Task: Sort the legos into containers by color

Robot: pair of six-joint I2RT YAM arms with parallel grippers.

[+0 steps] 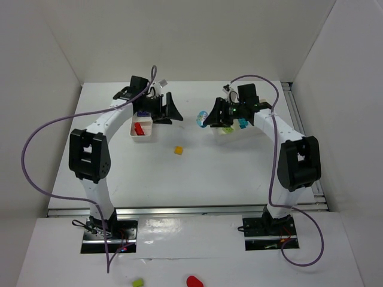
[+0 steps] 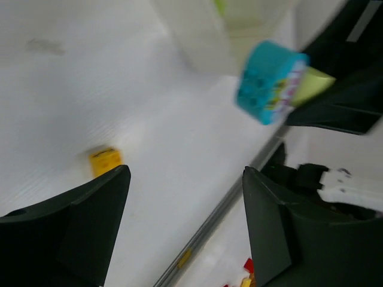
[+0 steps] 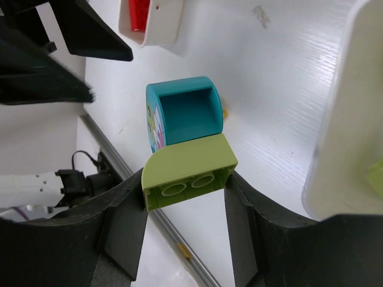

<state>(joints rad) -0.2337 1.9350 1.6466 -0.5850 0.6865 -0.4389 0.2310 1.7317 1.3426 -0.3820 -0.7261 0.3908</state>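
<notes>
Top external view, from the left: shows the left end effector [image 1: 169,112] poised in the air right of the left container [image 1: 143,140], jaws wide apart and gripping nothing, with a red brick [image 1: 139,127] lying in the part of that container that shows. Places a lone yellow brick [image 1: 178,150] on the bare table [image 1: 119,173] between the arms, well apart from both containers. Further right, shows the right end effector [image 1: 210,116] clamped on a two-colour stack held in the air just left of the right container [image 1: 224,133]. Right wrist view makes the grip plain: fingers [image 3: 122,215] pinching the flat side walls of a lime brick [image 3: 188,170], with a cyan brick [image 3: 185,113] plugged onto it and jutting clear beyond the fingertips. Reads as light, rigid, hollow plastic with smooth glossy faces: no give under the pads, unlikely to break, but apt to slip or twist if pinched on a rounded face. Best taken across flat parallel walls, as on the lime brick now. Probably joined by stud friction alone, so calls for a second hold on the cyan brick's flat sides and a straight pull apart. Same for the yellow brick: square across its flat sides, since a light piece may skid if nudged.
</notes>
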